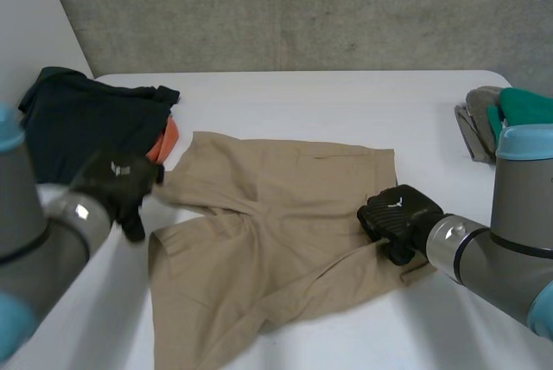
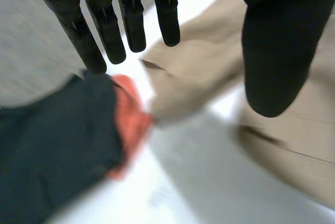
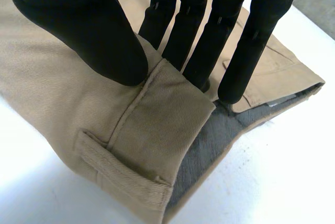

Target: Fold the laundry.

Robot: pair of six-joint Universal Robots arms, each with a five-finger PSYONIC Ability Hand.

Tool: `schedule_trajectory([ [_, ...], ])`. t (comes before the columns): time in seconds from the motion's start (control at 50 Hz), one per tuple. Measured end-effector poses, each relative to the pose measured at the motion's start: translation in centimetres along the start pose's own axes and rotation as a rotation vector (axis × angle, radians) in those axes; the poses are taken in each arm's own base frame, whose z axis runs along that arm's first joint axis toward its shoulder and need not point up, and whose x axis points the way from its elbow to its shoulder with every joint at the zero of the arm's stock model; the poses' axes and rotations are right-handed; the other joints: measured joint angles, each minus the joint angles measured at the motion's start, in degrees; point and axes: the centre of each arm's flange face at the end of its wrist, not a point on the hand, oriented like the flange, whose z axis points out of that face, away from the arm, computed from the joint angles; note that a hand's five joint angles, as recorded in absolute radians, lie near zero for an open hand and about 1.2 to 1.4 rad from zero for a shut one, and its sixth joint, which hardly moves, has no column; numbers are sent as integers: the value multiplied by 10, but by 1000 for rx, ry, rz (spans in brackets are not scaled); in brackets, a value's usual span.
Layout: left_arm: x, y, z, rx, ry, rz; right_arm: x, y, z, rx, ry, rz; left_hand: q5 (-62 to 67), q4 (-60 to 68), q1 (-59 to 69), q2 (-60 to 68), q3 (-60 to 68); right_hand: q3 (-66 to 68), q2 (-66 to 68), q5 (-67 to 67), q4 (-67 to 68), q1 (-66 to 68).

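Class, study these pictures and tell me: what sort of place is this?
Probably a robotics lab, not a home: a bare concrete wall, a plain white table, and the robot's right hand pinching tan shorts beside a pile of dark clothes.

Tan shorts (image 1: 276, 232) lie on the table (image 1: 346, 102), right hand (image 1: 396, 214) at their waistband, left hand (image 1: 117, 184) beside one leg.

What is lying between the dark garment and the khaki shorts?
An orange cloth, peeking out from under the dark garment's edge, next to the khaki shorts. The head view shows it.
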Motion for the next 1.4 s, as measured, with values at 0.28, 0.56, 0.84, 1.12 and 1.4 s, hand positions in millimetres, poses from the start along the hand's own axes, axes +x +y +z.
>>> schedule_trajectory([
  [0.28,56,60,-89,-313,301,-209,1,-6,4,47,75,86,10,11,0,7,8,0,0,0,0,0],
  [0.56,68,71,-78,-339,271,-159,13,-13,1,99,159,155,8,10,0,6,7,0,0,0,0,0],
  [0.84,81,67,-64,-202,156,-66,10,-15,-4,94,150,141,413,432,411,430,428,0,0,0,0,0],
  [1.12,75,57,-107,-225,325,185,-19,28,-76,-278,-187,-374,413,434,411,431,429,0,0,0,0,0],
  [1.4,43,-7,21,45,46,94,19,-17,2,9,112,-174,413,434,411,432,430,0,0,0,0,0],
])
